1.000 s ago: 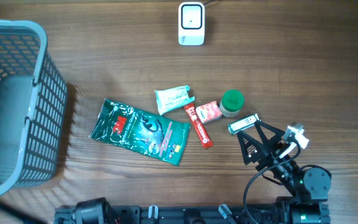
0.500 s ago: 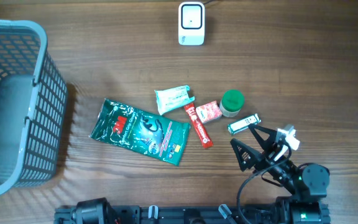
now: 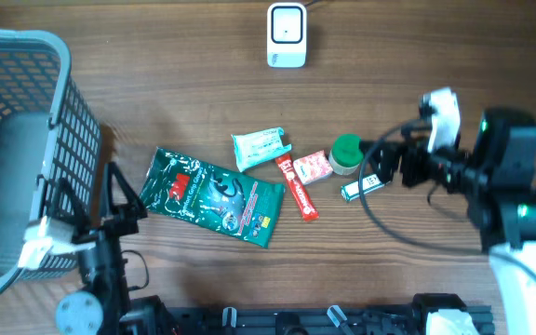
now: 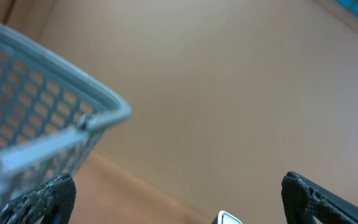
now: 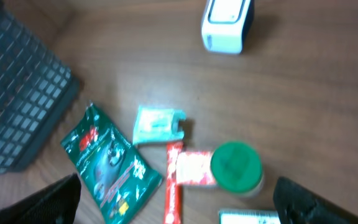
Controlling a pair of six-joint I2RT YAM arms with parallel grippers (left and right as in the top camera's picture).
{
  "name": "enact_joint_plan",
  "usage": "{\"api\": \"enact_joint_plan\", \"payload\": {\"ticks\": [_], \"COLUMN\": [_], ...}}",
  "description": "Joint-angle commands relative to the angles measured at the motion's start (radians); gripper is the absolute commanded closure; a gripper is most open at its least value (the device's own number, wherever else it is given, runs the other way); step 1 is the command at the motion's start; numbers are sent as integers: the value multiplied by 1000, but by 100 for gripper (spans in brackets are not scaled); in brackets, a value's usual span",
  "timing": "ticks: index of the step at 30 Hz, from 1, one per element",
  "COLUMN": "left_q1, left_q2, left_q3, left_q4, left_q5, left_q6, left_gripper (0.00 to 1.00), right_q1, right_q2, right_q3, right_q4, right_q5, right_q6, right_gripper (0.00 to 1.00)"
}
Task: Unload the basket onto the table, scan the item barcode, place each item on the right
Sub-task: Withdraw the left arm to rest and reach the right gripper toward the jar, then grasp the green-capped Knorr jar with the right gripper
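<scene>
A white barcode scanner (image 3: 287, 35) stands at the table's far edge, also in the right wrist view (image 5: 227, 25). The items lie mid-table: a green bag (image 3: 210, 195), a teal-white packet (image 3: 261, 146), a red stick pack (image 3: 297, 188), a small red-white box (image 3: 312, 166), a green-lidded jar (image 3: 347, 152) and a small green-white pack (image 3: 364, 185). My right gripper (image 3: 380, 166) hangs open just right of the jar and above the items (image 5: 182, 208), holding nothing. My left gripper (image 3: 96, 200) is open near the basket, left of the green bag, and empty (image 4: 179, 208).
A grey mesh basket (image 3: 26, 149) fills the left side, and its rim (image 4: 55, 127) is close in the left wrist view. A cable runs from the scanner off the far edge. Both arm bases sit along the near edge.
My right arm has swung up from the near edge to the right side, its gripper now beside the jar. My left arm has come into view at the lower left. The items have not moved.
</scene>
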Motion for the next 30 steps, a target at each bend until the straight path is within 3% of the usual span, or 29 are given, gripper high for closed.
{"api": "enact_joint_plan", "payload": {"ticks": [1,6,12,18,21,23,30], "left_q1": [-4,-4,-3,-3,-3,-3,-3], "left_q2": [-6,-6,13,95,157,169,169], "left_q3": [-119,-246,-280,-280,-280,-280,-280], "left_q4": [5,-13,-55,-50,-51,-51,-54], "left_q5": [23,24,24,-14,25,42,42], "left_q6": [-98,-134,41,79,282,332,331], "left_gripper": [0,0,0,0,0,0,0], "right_q1": [4,4,4,4,4,4,66], "right_q2": [151,232,233,233,240,248,290], "right_q3": [195,267,267,267,260,260,260], "right_q4": [-148,-226,-223,-194,-183,-175,-95], "right_q5": [69,79,79,72,71,72,79], "right_q6": [-81,-79,-81,-45,-43,-50,-52], "right_gripper": [0,0,0,0,0,0,0]}}
